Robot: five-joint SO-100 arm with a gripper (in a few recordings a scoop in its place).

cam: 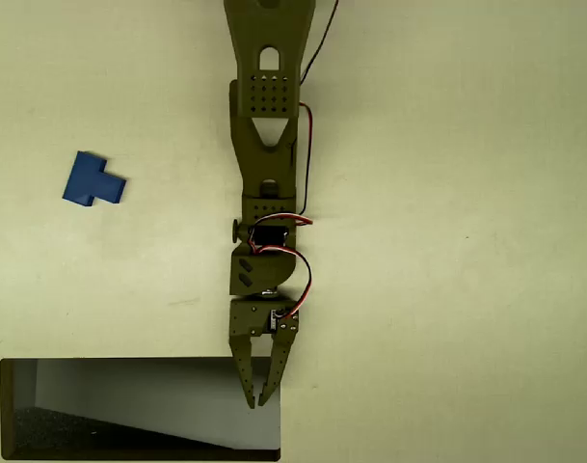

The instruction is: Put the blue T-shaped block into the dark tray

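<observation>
One block, one tray, one arm make up the scene in the overhead view. Nearest the bottom edge lies the dark tray (4, 410), a long box with a thin brown rim, pale inner wall and black speckled floor; nothing lies in it. Over its right end hangs the gripper (261, 397), its two olive fingers drawn nearly together with only a thin gap at the tips, pinching nothing. Above that the arm (267, 145) stretches straight up the picture to the top edge, red and black wires looping along it. Farthest off, up at the left, the blue T-shaped block (91, 180) lies flat on the pale table (466, 241), its stem pointing right, well apart from both gripper and tray.

The risk I see is in the reach: the fingers must spread before coming down, or they would nudge the block aside. A grip across the stubby stem alone could let it twist and slip out on the way to the tray.
</observation>
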